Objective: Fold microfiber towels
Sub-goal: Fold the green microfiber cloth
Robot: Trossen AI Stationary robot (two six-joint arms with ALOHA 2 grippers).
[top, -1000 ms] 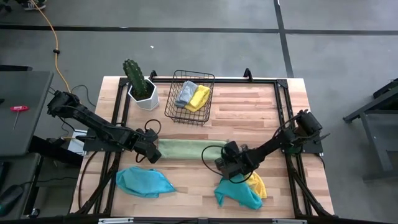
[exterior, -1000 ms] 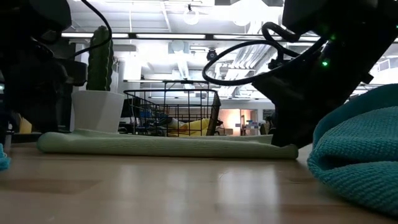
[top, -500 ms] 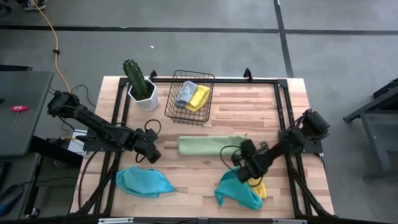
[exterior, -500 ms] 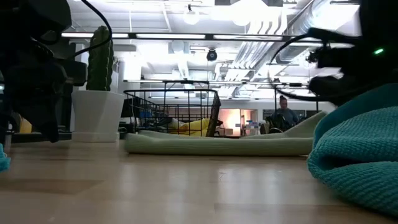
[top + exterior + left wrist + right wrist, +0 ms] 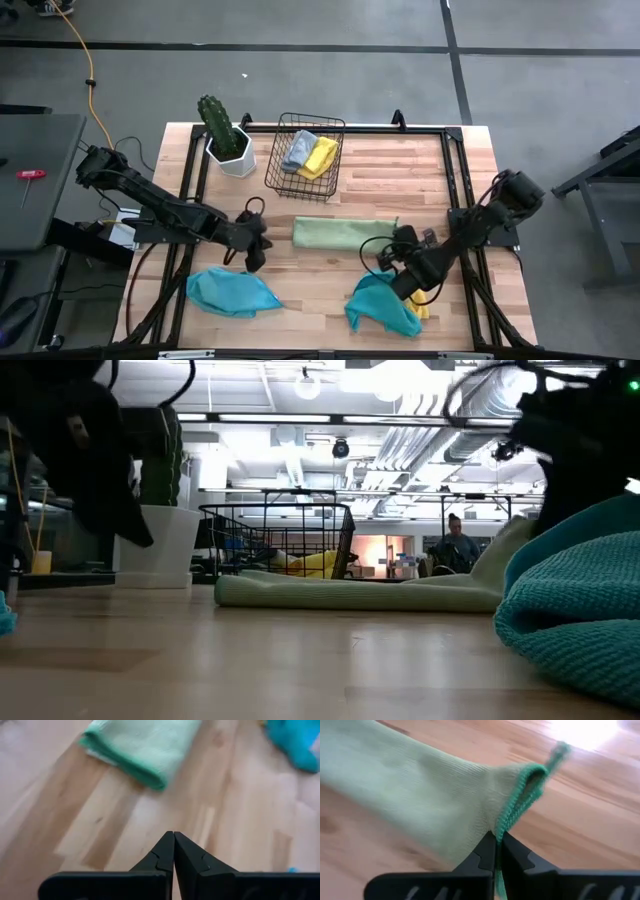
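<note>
The right gripper [image 5: 496, 840], fingers pressed together, pinches the stitched edge of one long folded light green towel [image 5: 340, 233]. Just beside it lie a crumpled teal towel [image 5: 380, 308] and a yellow towel [image 5: 420, 305]. The left gripper [image 5: 173, 841] is closed on nothing, a second teal towel [image 5: 230, 293] near it.

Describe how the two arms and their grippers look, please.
Both arms are dark, jointed links with looping black cables. The left gripper and right gripper each have two black wedge-shaped fingers tapering to a point, mounted on a flat black crossbar. Light slanted markings are visible on the right gripper's crossbar.
</note>
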